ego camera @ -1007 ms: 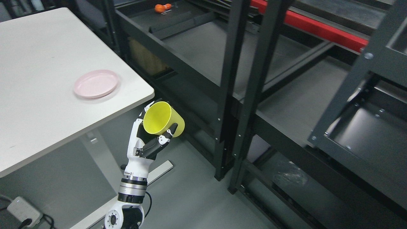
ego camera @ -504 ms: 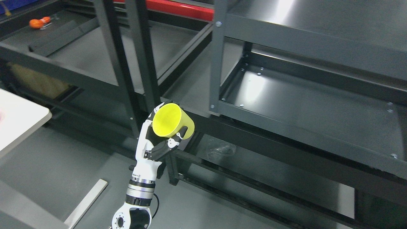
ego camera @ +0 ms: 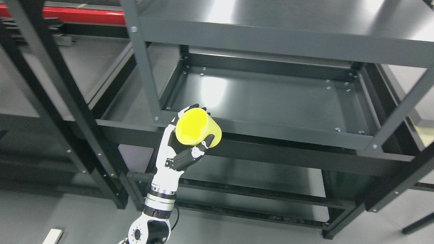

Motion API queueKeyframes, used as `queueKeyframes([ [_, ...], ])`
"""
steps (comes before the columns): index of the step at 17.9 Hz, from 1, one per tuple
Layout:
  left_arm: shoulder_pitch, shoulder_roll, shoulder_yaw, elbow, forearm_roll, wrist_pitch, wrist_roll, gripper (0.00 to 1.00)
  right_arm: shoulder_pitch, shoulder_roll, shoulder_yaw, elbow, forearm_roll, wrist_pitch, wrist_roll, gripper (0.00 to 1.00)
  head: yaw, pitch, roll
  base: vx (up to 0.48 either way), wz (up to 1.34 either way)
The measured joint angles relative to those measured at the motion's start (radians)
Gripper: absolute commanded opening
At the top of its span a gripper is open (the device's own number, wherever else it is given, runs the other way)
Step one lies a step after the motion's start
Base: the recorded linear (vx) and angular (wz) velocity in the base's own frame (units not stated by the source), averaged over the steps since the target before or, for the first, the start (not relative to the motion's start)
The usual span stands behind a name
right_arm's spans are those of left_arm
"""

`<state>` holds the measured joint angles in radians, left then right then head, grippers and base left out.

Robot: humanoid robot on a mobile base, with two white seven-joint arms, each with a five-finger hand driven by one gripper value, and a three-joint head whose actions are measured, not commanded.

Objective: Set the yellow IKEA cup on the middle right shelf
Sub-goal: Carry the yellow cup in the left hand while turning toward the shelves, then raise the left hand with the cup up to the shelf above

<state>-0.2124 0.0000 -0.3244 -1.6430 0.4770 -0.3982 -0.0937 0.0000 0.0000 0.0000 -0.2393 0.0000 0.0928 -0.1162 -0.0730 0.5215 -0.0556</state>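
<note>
The left hand (ego camera: pixel 184 147) rises from the bottom edge with its fingers (ego camera: pixel 200 150) clamped round the cup (ego camera: pixel 197 127). The cup sits atop the hand, tilted, mouth facing up-left toward the camera, its long axis running down-right. Just beyond and right lies the shelf (ego camera: pixel 271 98).

A dark grey metal shelf unit (ego camera: pixel 271 44) fills the view. Its middle shelf (ego camera: pixel 271 98) is a shallow tray with a raised rim, small bolts at its corners, and a glare patch near its left edge. A lower shelf (ego camera: pixel 254 176) shows beneath, over the grey floor (ego camera: pixel 51 217).
</note>
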Motion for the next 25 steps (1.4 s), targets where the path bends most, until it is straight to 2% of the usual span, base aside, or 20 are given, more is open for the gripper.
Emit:
queueKeyframes([
  [5,-0.047,0.0,-0.06,-0.017,0.0,-0.015,-0.003,0.0,0.0,0.0,0.0,0.0,0.0,0.0,0.0,0.99,0.0,0.0,0.0,0.063,-0.28],
  [10,-0.14,0.0,-0.174,-0.036,0.0,-0.022,-0.005,0.0,0.0,0.0,0.0,0.0,0.0,0.0,0.001,0.99,0.0,0.0,0.0,0.066,-0.16],
  [18,-0.46,0.0,-0.341,-0.06,0.013,-0.004,-0.003,0.0,0.0,0.0,0.0,0.0,0.0,0.0,0.003,0.99,0.0,0.0,0.0,0.007,0.0],
  [22,-0.602,0.0,-0.36,-0.076,0.041,0.084,0.044,0.0,0.0,0.0,0.0,0.0,0.0,0.0,0.001,0.99,0.0,0.0,0.0,0.0,0.0],
  [25,-0.67,0.0,-0.336,-0.085,0.051,0.234,0.142,0.0,0.0,0.0,0.0,0.0,0.0,0.0,0.0,0.99,0.0,0.0,0.0,0.0,-0.01],
])
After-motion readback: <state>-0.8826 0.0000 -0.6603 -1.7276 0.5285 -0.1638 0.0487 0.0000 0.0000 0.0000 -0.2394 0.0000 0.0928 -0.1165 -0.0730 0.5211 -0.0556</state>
